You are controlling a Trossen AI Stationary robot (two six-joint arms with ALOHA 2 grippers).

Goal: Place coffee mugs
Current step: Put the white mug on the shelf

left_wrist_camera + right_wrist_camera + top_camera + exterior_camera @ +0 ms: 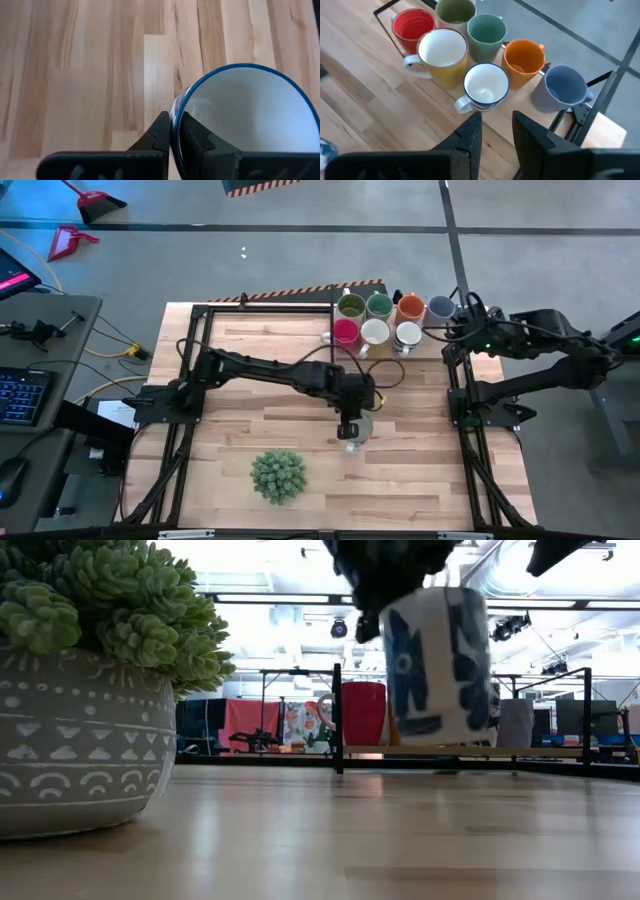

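High view, left tool (353, 430) clamped on empty blue-patterned white mug's (358, 427) rim, right tool (452, 330) part-open, holding nothing, above seven empty mugs (375, 332)

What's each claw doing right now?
Left claw: shut on the rim of the white-and-blue mug, held above the table.
Right claw: open, empty, over the mug cluster.

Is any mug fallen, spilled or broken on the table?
No. The seven mugs at the far edge stand upright, close together. The left gripper holds a white-and-blue mug by its rim above the table, slightly tilted. Nothing looks spilled or broken.
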